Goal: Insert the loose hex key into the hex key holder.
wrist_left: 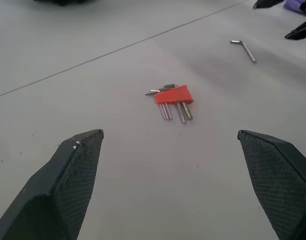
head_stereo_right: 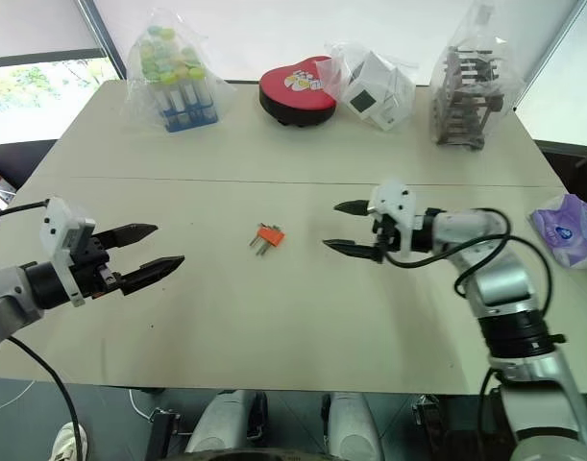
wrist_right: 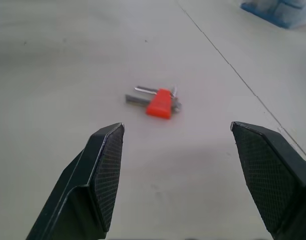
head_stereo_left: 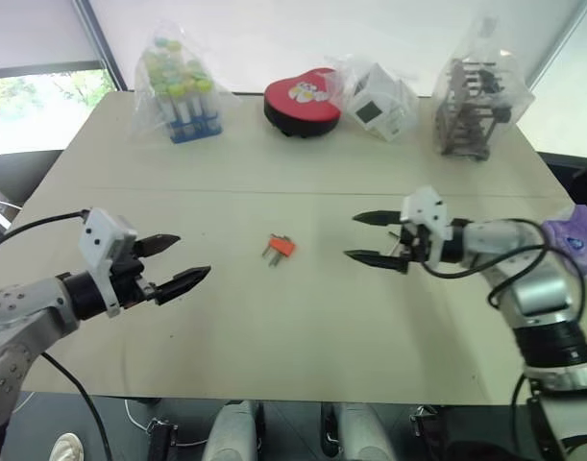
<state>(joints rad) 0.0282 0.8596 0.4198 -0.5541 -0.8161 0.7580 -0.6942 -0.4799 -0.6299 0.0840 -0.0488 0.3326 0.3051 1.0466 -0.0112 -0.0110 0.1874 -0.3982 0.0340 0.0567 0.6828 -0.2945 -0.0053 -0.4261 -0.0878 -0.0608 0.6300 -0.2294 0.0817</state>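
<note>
Right hand (head_stereo_left: 372, 237): fingers spread, nothing between them, hovering above the tabletop (head_stereo_left: 303, 327) and aimed at the holder (head_stereo_left: 281, 248). It stands to the holder's right, near but clear of it. The wrist view looks straight at the orange block, so this reads as an approach line for a pick, though which item it is after cannot be settled yet.

Left hand (head_stereo_left: 174, 260): fingers wide apart, empty, hovering to the holder's left and somewhat farther off than the right. It also faces the holder. Judgement: both hands bracket the block so that one may steady it while the other brings the key.

Holder: lies flat on the tabletop between the two hands, several short grey keys sticking out of one side. Untouched.

Loose key (wrist_left: 244, 49): lies flat on the tabletop beyond the holder as the left wrist view shows it, close below the right hand's fingertips, well apart from the holder. Not yet lifted, so insertion has not begun.

Containers, along the far edge beyond the holder:
- clear bag of tubes (head_stereo_left: 181, 88) with coloured caps, in a blue rack
- red heart tin (head_stereo_left: 302, 101), lid on, contents hidden
- clear bag with a white cube (head_stereo_left: 381, 96)
- clear bag with a dark rack (head_stereo_left: 469, 108)
</note>
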